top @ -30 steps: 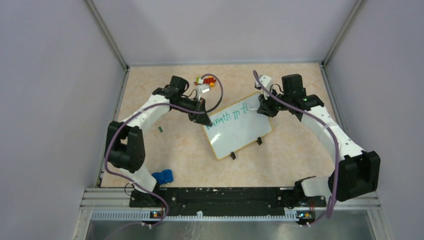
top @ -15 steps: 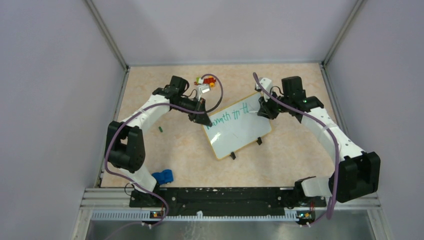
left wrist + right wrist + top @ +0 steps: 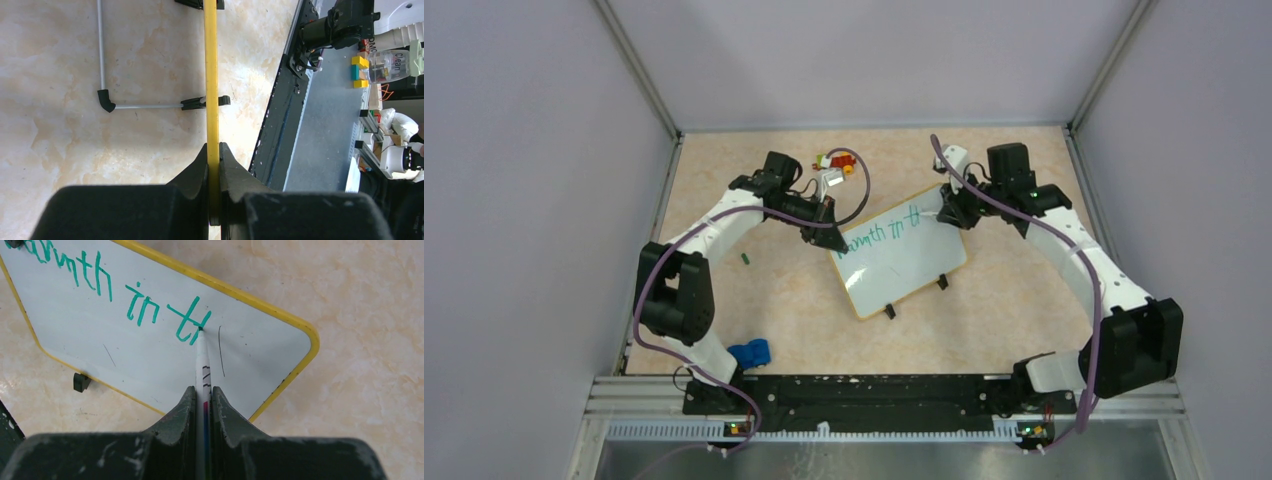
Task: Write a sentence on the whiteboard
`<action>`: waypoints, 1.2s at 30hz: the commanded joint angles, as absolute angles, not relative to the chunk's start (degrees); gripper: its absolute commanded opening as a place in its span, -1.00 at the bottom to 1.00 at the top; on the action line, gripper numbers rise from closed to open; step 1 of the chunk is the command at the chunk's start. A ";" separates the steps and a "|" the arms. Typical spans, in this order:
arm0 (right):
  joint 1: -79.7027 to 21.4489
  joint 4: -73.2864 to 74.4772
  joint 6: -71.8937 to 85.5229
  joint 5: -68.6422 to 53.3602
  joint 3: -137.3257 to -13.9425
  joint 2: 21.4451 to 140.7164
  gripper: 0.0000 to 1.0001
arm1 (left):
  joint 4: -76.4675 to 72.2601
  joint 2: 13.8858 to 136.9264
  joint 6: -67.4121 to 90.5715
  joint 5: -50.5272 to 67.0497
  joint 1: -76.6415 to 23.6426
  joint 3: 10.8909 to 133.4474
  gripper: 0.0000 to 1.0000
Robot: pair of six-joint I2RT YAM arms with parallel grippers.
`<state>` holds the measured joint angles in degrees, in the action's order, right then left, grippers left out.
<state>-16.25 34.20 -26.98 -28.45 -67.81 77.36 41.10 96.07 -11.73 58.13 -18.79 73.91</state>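
Observation:
The whiteboard lies tilted on the table, its thin yellow rim and two black feet showing. Green lettering of the sentence runs along its far edge. My left gripper is shut on the board's left corner. In the left wrist view the yellow rim stands edge-on between the jaws of that gripper. My right gripper is shut on a white marker. The marker's tip touches the whiteboard at the last green stroke of the sentence, near the right corner.
Small coloured blocks sit at the far middle. A little green cap lies left of the board. A blue object rests near the left arm's base. Grey walls close in on both sides, and a black rail runs along the front.
My right gripper has shifted slightly toward the board's far edge with the marker, and the green lettering looks much the same as before. The left arm has not moved.

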 commanded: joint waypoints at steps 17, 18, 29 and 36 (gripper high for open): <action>-13.73 32.58 -28.60 -26.34 -70.11 77.57 -1.00 | 43.51 96.44 -13.97 58.87 -18.81 75.66 -1.00; -13.71 32.68 -28.65 -26.44 -69.91 77.48 -1.00 | 43.51 96.46 -13.97 58.81 -18.84 75.64 -1.00; -13.78 33.53 -29.70 -26.98 -65.66 75.43 -1.00 | 43.42 96.32 -13.93 58.88 -18.76 75.46 -1.00; -13.75 33.56 -29.86 -26.89 -64.18 74.40 -1.00 | 43.34 96.10 -13.97 58.87 -18.81 75.35 -1.00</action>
<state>-14.44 34.50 -28.58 -27.88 -64.60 75.99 41.60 96.18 -11.79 57.80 -18.81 74.24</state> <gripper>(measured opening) 0.096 0.094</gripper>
